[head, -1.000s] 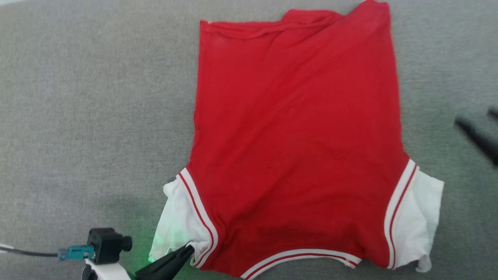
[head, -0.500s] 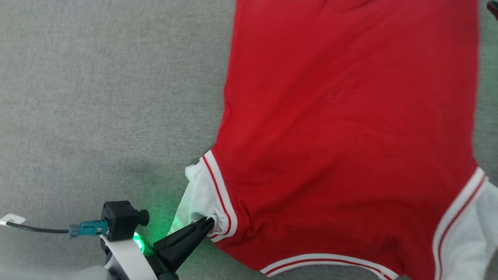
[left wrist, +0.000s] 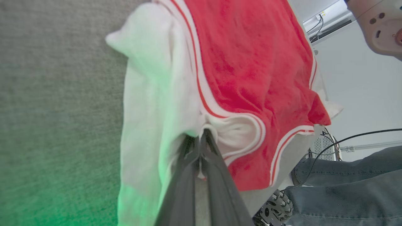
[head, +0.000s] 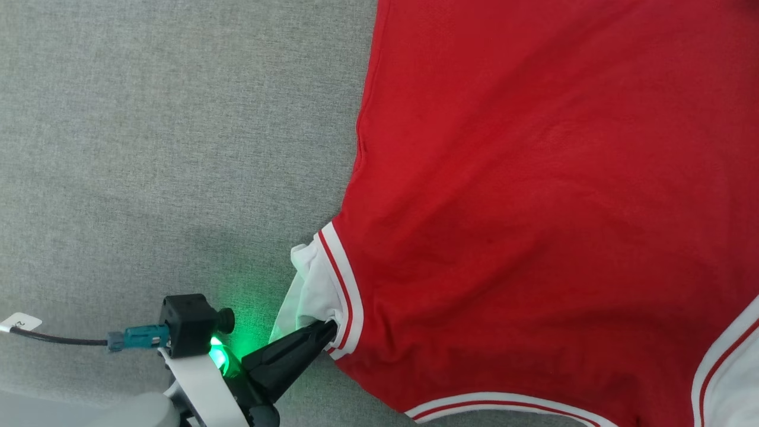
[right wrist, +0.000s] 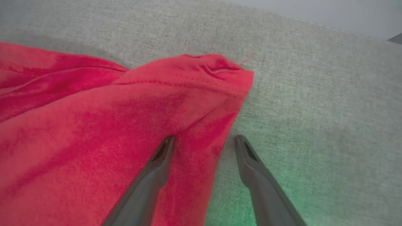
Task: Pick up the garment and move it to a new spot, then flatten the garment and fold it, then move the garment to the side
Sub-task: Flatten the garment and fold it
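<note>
The garment, a red T-shirt with white sleeves and red-and-white striped trim, lies spread on the grey fabric surface, collar edge toward me. My left gripper is shut on the garment at the white left sleeve by the striped seam; in the left wrist view the two fingers pinch bunched white cloth of the garment. My right gripper is open in the right wrist view, its fingers straddling the side edge of the garment just below a hem corner, one finger over red cloth, the other over bare surface.
A black camera block with a teal plug and cable sits on my left wrist. In the left wrist view a person's jeans-clad legs and a wheeled base stand beyond the surface's near edge.
The head view has shifted, so the garment now sits further right and closer. My left gripper stays clamped on the sleeve. The right gripper's fingers, seen at the right a second ago, have left the head view.
</note>
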